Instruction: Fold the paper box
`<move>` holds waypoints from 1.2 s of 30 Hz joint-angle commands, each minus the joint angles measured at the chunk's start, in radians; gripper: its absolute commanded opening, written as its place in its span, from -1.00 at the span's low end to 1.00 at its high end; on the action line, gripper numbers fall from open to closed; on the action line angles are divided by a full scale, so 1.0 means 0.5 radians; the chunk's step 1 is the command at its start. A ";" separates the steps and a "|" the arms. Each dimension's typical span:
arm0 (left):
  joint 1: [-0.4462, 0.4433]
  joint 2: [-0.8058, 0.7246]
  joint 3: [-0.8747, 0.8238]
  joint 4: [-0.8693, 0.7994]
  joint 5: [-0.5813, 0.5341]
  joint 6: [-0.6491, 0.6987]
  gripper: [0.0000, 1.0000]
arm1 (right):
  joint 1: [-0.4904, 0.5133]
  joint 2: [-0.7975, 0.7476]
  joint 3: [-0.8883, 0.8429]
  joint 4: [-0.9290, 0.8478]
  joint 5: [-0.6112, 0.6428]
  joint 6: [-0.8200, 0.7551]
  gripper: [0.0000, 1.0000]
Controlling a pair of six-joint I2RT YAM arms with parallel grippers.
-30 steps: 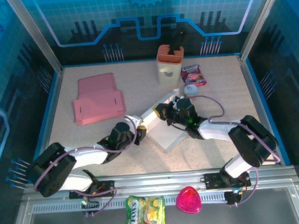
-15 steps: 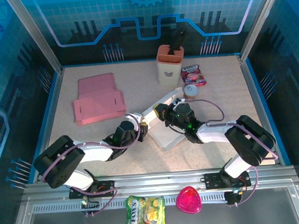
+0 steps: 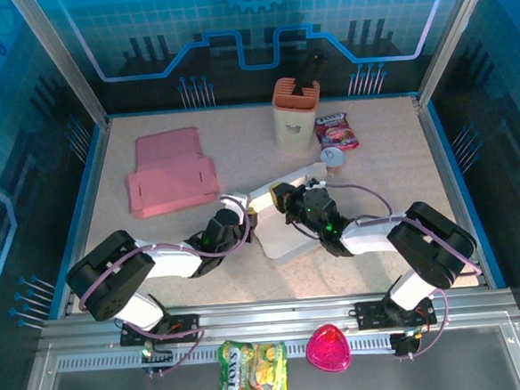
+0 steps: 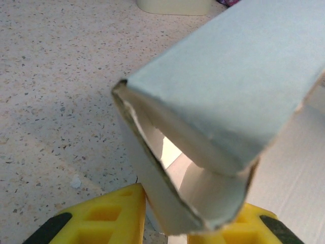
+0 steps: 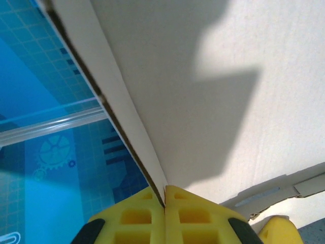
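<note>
A white paper box (image 3: 285, 233), partly folded, lies at the middle of the bench (image 3: 392, 163), between the two arms. Your left end effector (image 4: 175, 223) straddles a doubled-over side wall at the box's left corner. Its yellow fingers (image 4: 109, 218) are set narrow and look pressed against both faces of that wall. In the left wrist view the fold is hollow and puffed open, not creased flat. Your right end effector (image 5: 165, 195) is clamped tight on the thin edge of a broad white panel, with the cardboard running straight up from between its pads. From above, it (image 3: 289, 202) sits at the box's far rim, near the left one (image 3: 242, 223). The step in hand appears to be forming and locking this side wall. To do it well, treat the right grip as the anchor and hold the panel firm. Squeeze the left wall along its score line rather than across it, so the card creases cleanly and does not buckle. Press the inner flap down towards the base until the hollow closes. A flat pink card (image 3: 171, 173) lies well apart to the left.
</note>
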 commanded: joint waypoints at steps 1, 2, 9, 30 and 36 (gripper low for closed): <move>-0.036 0.029 0.145 0.214 0.030 -0.012 -0.51 | 0.103 0.001 -0.037 -0.150 -0.023 0.129 -1.00; -0.040 0.038 0.155 0.217 0.032 -0.006 -0.51 | 0.106 -0.018 -0.032 -0.194 -0.013 0.138 -1.00; -0.044 0.099 0.191 0.240 0.020 0.003 -0.51 | 0.116 -0.035 -0.019 -0.307 -0.001 0.191 -1.00; -0.042 0.193 0.217 0.336 0.207 0.193 -0.89 | 0.111 -0.080 -0.061 -0.441 -0.060 0.229 -1.00; -0.044 0.208 0.319 0.145 0.116 0.120 -0.97 | 0.117 -0.071 -0.031 -0.461 -0.080 0.226 -1.00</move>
